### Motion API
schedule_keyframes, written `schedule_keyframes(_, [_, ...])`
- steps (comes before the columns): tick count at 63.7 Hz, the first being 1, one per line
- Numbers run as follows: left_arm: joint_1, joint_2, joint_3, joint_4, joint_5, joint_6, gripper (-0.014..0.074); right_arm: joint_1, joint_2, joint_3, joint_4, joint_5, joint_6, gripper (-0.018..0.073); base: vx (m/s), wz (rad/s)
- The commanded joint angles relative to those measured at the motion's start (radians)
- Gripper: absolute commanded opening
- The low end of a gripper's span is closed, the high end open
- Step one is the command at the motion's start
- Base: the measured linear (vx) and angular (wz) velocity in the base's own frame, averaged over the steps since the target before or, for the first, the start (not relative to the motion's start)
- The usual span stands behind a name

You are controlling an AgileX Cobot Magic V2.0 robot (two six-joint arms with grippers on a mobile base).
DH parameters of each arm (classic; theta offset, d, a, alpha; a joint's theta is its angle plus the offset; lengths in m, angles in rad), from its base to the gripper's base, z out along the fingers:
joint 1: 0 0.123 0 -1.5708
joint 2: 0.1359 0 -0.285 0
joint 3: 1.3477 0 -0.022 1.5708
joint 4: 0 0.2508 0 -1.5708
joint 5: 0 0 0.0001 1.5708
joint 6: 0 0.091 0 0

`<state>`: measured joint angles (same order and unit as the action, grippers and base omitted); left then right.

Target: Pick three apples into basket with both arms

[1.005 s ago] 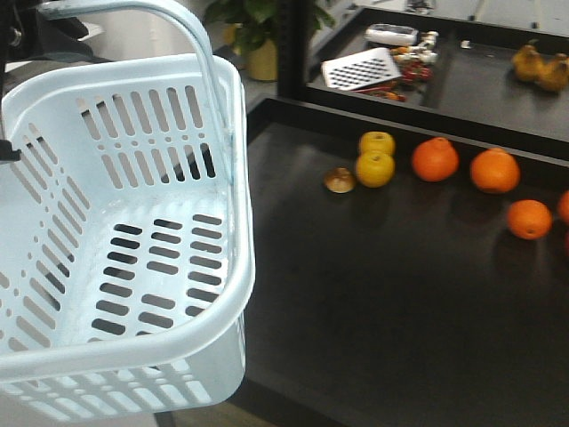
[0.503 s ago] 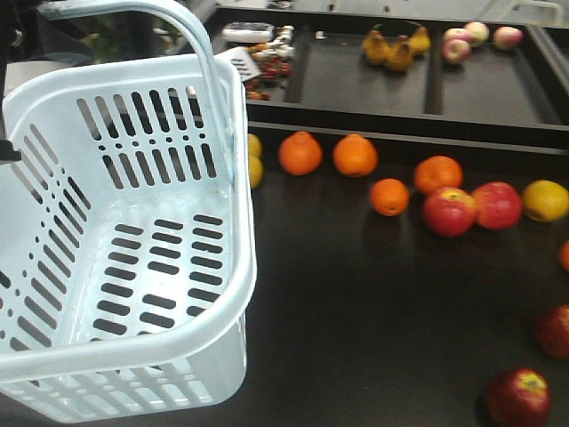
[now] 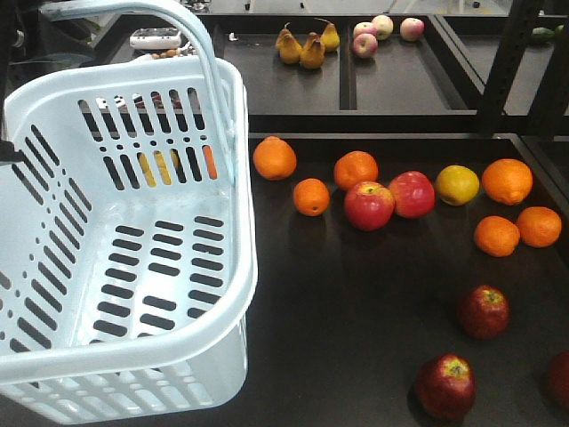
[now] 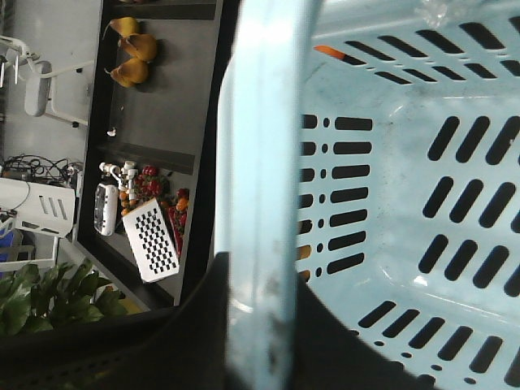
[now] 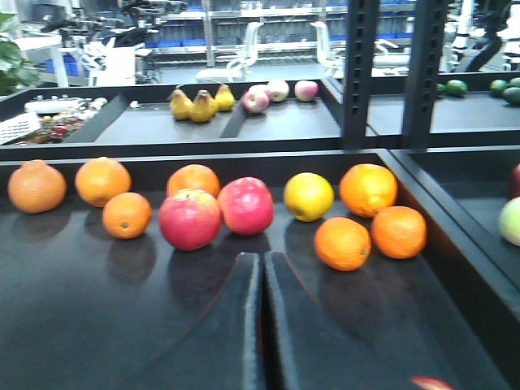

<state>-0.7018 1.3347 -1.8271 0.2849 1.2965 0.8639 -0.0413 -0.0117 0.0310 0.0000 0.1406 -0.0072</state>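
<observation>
Maroon apples (image 3: 484,311), three of them, lie on the near right part of the black tray (image 3: 356,338) in the front view. One sits further in, a second apple (image 3: 445,385) is nearer the front edge, and a third apple (image 3: 560,378) is cut off by the right border. All three are well apart from the basket (image 3: 133,267), which fills the left side of that view with its open top toward the camera. Its slotted floor is bare.

From the left wrist, the hoop handle (image 4: 260,162) runs up through the picture. The left gripper (image 4: 260,333) shows as dark shapes on both sides of the handle's lower end, clamped on it.

From the right wrist, the right gripper (image 5: 262,260) has its two dark fingers pressed nearly together, with only a thin slit between them, and points at the row of fruit. Just beyond the tips sit two brighter red apples (image 5: 189,219), touching each other. Oranges (image 5: 341,242) lie to either side, and a yellow fruit (image 5: 309,197) is among those on the right. A red sliver at the bottom edge, right of the fingers, is too small to name.

The back tray (image 3: 391,89) holds three pears (image 3: 311,52) in one compartment. Four pale pink apples (image 3: 382,25) are in the compartment to its right.
</observation>
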Motion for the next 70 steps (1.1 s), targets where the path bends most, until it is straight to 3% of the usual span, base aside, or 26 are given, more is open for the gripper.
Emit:
schedule_keyframes(1, [-0.002,-0.027,-0.033,0.016,-0.049,-0.009,-0.0006,-0.005,-0.014,0.011,0.0,-0.078,-0.001,-0.0008,0.04,-0.16])
schedule_keyframes(70, [-0.002,-0.027,-0.033,0.016,-0.049,-0.009,-0.0006,-0.005,-0.014,0.011,0.0,-0.078,-0.001,-0.0008,0.01,-0.02])
